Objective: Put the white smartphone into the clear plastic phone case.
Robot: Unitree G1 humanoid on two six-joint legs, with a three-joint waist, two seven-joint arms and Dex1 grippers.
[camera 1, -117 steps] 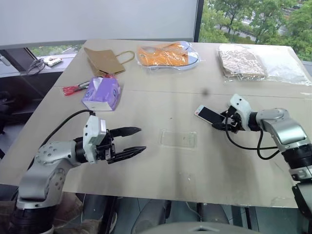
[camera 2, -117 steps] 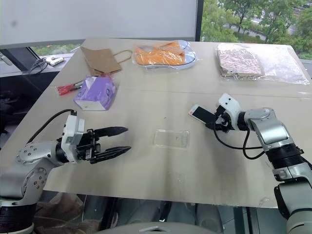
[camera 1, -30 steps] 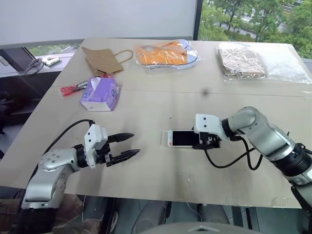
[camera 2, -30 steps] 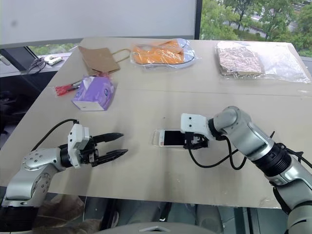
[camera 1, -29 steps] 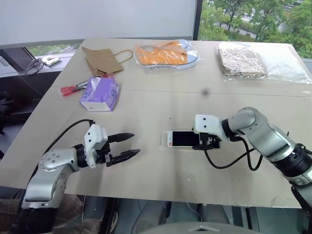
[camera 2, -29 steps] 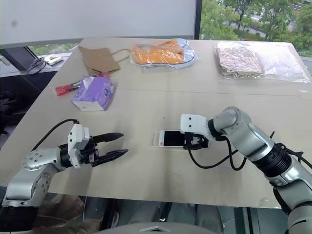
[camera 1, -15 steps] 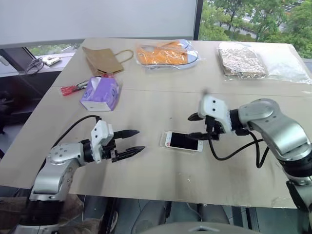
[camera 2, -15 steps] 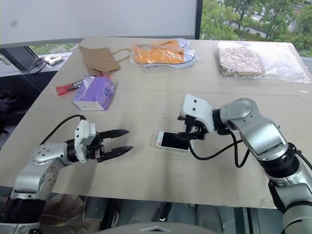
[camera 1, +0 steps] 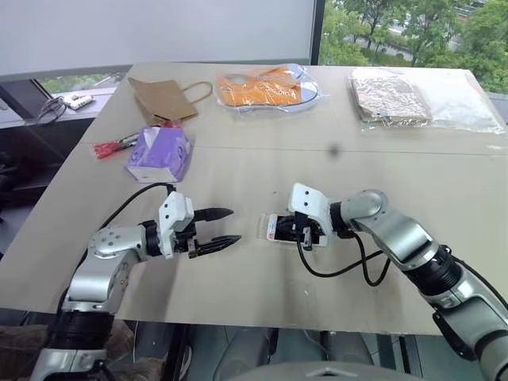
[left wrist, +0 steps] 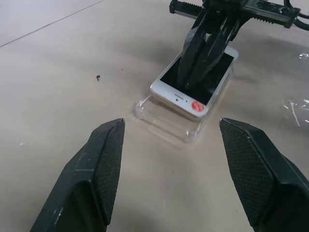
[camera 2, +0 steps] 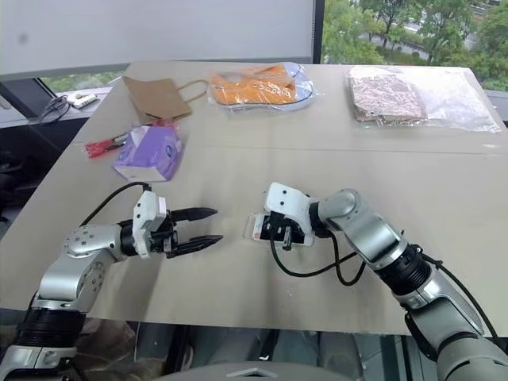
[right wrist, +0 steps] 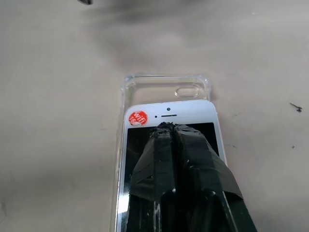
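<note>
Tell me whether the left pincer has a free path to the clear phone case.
Probably yes: the left pincer is open, facing the clear phone case over bare table.

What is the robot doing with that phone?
It is fitting the white smartphone into the clear plastic phone case on the table. The right end effector is shut, its two fingers pressed together on the phone's screen. The phone lies over the case but not fully in: the end of the case sticks out past it. The left end effector is open beside them, holding nothing.
</note>
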